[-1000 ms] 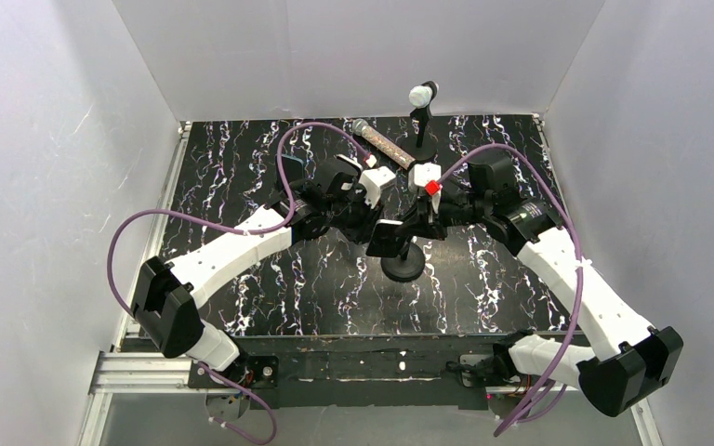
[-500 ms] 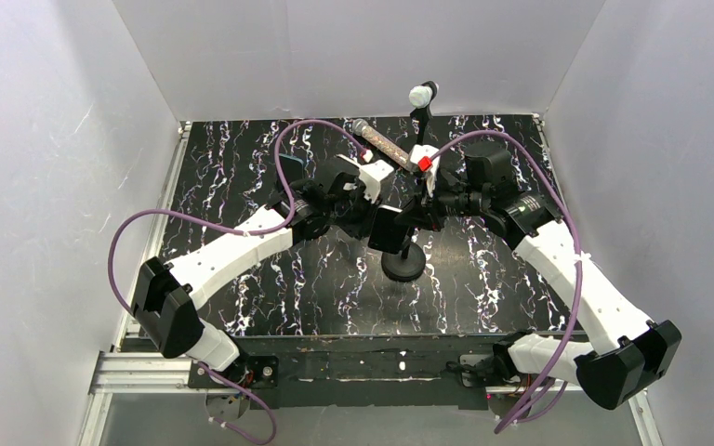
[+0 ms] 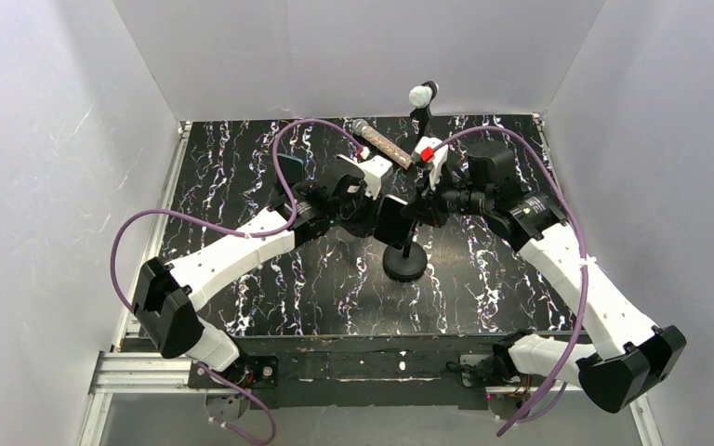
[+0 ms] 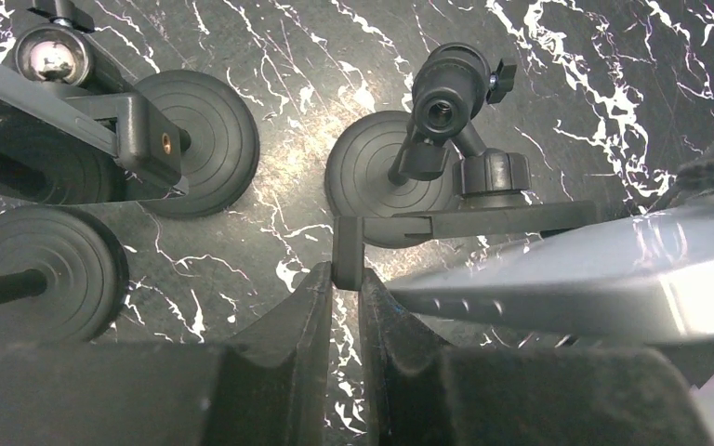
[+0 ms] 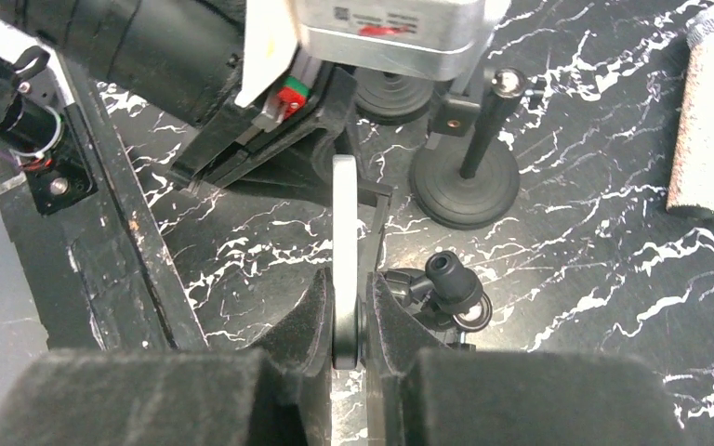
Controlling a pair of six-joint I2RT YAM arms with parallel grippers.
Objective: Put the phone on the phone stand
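The phone stand has a round black base (image 3: 403, 266) and a thin pole with a clamp on top. The dark phone (image 3: 390, 221) is at the clamp, between both grippers. My left gripper (image 3: 368, 208) is shut on the end tab of the stand's clamp (image 4: 347, 251); its fingers (image 4: 297, 321) pinch that tab, with the silvery phone edge (image 4: 567, 283) just right of it. My right gripper (image 3: 420, 208) is shut on the phone's thin edge (image 5: 345, 232), fingertips (image 5: 389, 307) beside the stand's ball joint (image 5: 451, 275).
A microphone stand with a white head (image 3: 421, 95) and a brown tube (image 3: 381, 141) lie at the back. More round stand bases show in the left wrist view (image 4: 200, 139), (image 4: 42, 269) and the right wrist view (image 5: 469, 195). White walls enclose the table.
Both grippers and the phone have moved a little toward the back of the table. The phone now sits higher over the stand's base, and the right wrist has turned.
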